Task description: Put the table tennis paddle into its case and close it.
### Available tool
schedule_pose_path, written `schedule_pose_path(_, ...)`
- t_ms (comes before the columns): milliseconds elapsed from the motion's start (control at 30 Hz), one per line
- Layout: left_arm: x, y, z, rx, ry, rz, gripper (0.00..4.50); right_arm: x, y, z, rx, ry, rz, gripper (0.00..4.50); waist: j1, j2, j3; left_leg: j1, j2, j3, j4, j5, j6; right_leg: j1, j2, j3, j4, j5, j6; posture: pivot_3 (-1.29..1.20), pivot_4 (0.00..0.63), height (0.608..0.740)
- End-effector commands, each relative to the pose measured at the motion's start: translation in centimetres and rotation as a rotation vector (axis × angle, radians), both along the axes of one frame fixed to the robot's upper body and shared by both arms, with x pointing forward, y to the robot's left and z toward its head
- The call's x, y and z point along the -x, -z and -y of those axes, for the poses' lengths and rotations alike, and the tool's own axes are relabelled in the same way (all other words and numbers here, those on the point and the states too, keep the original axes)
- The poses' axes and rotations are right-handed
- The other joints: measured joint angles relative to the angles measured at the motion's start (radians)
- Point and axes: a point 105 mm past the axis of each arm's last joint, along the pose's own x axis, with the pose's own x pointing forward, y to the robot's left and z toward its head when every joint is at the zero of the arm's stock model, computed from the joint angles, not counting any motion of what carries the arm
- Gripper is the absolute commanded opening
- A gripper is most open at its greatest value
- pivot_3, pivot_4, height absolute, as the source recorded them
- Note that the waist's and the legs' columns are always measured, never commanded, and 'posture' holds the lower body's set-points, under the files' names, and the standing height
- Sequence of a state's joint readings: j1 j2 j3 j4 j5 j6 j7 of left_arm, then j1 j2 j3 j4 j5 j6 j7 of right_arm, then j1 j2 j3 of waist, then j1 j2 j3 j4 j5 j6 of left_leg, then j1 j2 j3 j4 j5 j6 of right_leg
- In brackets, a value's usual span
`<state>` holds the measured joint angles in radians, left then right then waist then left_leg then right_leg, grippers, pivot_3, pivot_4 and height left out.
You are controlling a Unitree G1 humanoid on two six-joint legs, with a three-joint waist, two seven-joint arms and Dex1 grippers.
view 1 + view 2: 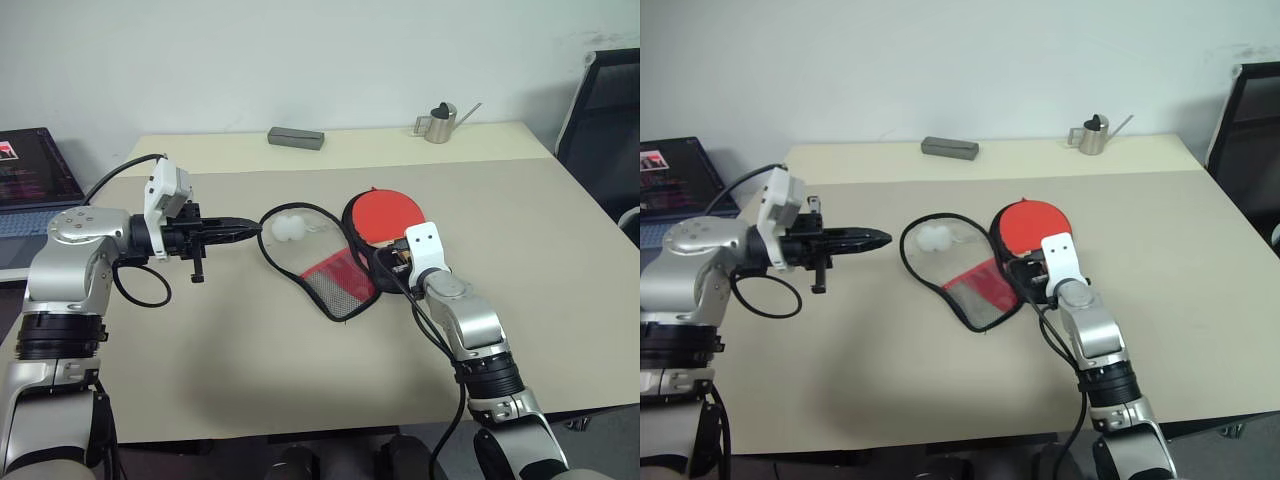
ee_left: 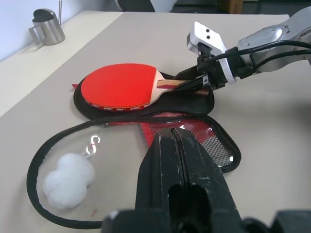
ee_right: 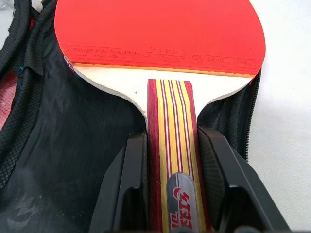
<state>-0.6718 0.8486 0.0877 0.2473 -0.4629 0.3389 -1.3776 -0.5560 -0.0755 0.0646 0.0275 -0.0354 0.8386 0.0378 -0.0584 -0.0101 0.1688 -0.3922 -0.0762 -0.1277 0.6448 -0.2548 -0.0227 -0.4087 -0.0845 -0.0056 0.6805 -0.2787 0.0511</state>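
The table tennis paddle (image 1: 385, 213) lies red face up on the black half of the open case (image 1: 335, 282). My right gripper (image 1: 397, 258) is shut on the striped wooden handle (image 3: 172, 121), one black finger on each side. The case's other flap, red mesh with a black zipper rim, is spread out toward my left, and white table tennis balls lie in its clear part. My left gripper (image 1: 252, 229) hovers level just short of that flap's rim. It is shut, with nothing seen between its fingers (image 2: 160, 160).
At the table's far edge lie a grey box (image 1: 296, 137) and a small metal watering can (image 1: 438, 123). A laptop (image 1: 30, 180) sits off the table's left side and a black chair (image 1: 605, 100) stands at the right.
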Motion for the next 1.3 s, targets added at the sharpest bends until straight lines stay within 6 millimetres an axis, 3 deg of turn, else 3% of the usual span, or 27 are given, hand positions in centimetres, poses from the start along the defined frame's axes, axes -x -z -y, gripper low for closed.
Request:
schedule_pose_path(33,0.1,-1.1,-0.5,-0.004,-0.012,0.048,0.00,0.2,-1.2,-0.7,-0.062,0.002,0.035,1.99,0.000,0.000,0.000,0.000,0.000,0.000,0.000,0.000,0.000,0.000,0.000,0.000,0.000,0.000,0.000,0.00,0.150,0.740)
schedule_pose_path(267,-0.1,-1.0,-0.7,-0.004,-0.022,0.052,0.00,0.5,-1.6,-0.6,-0.065,0.002,0.043,4.30,0.000,0.000,0.000,0.000,0.000,0.000,0.000,0.000,0.000,0.000,0.000,0.000,0.000,0.000,0.000,0.00,0.150,0.740)
schedule_pose_path(300,-0.2,-0.9,-0.8,-0.003,-0.028,0.053,0.00,0.6,-2.4,-0.6,-0.072,-0.007,0.071,4.40,0.000,0.000,0.000,0.000,0.000,0.000,0.000,0.000,0.000,0.000,0.000,0.000,0.000,0.000,0.000,0.00,0.150,0.740)
schedule_pose_path(467,-0.5,-0.8,-1.7,0.026,-0.090,0.051,0.00,1.6,-6.7,-0.2,-0.179,-0.042,0.229,4.40,0.000,0.000,0.000,0.000,0.000,0.000,0.000,0.000,0.001,0.000,0.000,0.000,0.000,0.000,0.000,0.00,0.150,0.740)
schedule_pose_path(600,-0.5,0.6,-2.7,0.015,-0.144,0.025,0.00,2.6,-10.4,-0.2,-0.226,-0.166,0.378,4.40,0.000,0.000,0.000,0.000,0.000,0.000,0.000,-0.001,0.001,0.000,0.000,0.000,0.000,0.000,0.000,0.00,0.150,0.740)
schedule_pose_path(667,-0.5,1.6,-3.3,-0.004,-0.176,0.012,0.00,3.1,-11.1,-0.3,-0.213,-0.252,0.400,4.40,0.001,0.000,0.000,0.000,0.000,0.000,0.000,-0.001,0.002,0.000,0.000,0.000,0.000,0.000,0.000,0.00,0.150,0.740)
schedule_pose_path(833,0.1,4.7,-4.3,-0.064,-0.214,-0.052,0.00,3.6,-11.5,0.6,-0.286,-0.380,0.348,4.40,0.002,0.000,0.000,0.001,0.000,0.000,0.000,-0.002,0.003,0.001,0.000,-0.001,0.000,0.000,0.000,0.00,0.150,0.740)
schedule_pose_path(933,0.5,7.6,-5.3,-0.134,-0.258,-0.100,0.00,5.7,-12.1,-0.5,-0.237,-0.639,0.328,4.40,0.002,0.000,0.000,0.000,0.000,-0.001,0.000,-0.002,0.003,0.001,0.000,-0.001,0.000,0.000,0.000,0.00,0.150,0.740)
schedule_pose_path(1033,0.6,9.1,-5.4,-0.173,-0.268,-0.117,0.00,6.4,-11.4,-0.6,-0.166,-0.729,0.286,4.40,0.003,0.000,0.000,0.000,0.000,0.000,0.000,-0.002,0.004,0.001,-0.001,-0.001,0.000,0.000,0.000,0.00,0.150,0.740)
schedule_pose_path(1167,-0.2,11.3,-3.7,-0.162,-0.280,-0.120,0.00,6.1,-11.0,0.0,-0.139,-0.726,0.281,4.40,0.010,0.000,0.000,0.001,0.000,-0.001,0.000,-0.002,0.003,0.002,-0.001,-0.003,0.000,0.000,0.000,0.00,0.150,0.740)
schedule_pose_path(1300,-1.6,11.9,-2.5,-0.127,-0.311,-0.094,0.00,5.9,-10.9,-0.2,-0.143,-0.722,0.290,4.40,0.012,-0.001,0.000,0.000,0.000,-0.001,0.001,-0.002,0.003,0.003,-0.002,-0.003,0.000,0.000,0.000,0.00,0.150,0.740)
